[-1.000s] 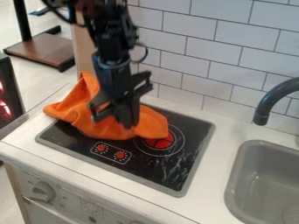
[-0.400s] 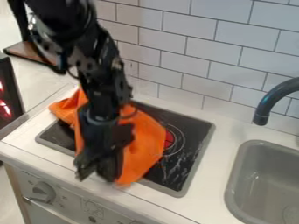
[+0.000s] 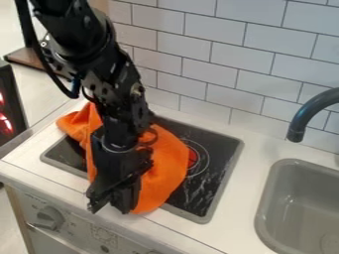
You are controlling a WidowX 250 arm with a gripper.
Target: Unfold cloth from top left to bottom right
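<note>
Two black fingers (image 3: 126, 201) stand close together at the end of the gripper (image 3: 110, 207), and we see them pointing down over the front edge of the toy stove's cooktop (image 3: 205, 186). Above them, we follow the WidowX arm (image 3: 112, 74) as it slants in from the upper left, bends at its joints and drops steeply through the wrist, with a black cable (image 3: 53, 74) looping along its left side. The orange cloth (image 3: 167, 166) lies behind the fingers and to their right, spread over the cooktop, its near end reaching the front rim just beside the right-hand finger. Farther behind them, we find its other end rumpled at the cooktop's back left. We cannot tell whether the fingers touch the cloth. Below and left of them sits a control knob (image 3: 49, 217); well to their right is the gray sink (image 3: 262, 211).
</note>
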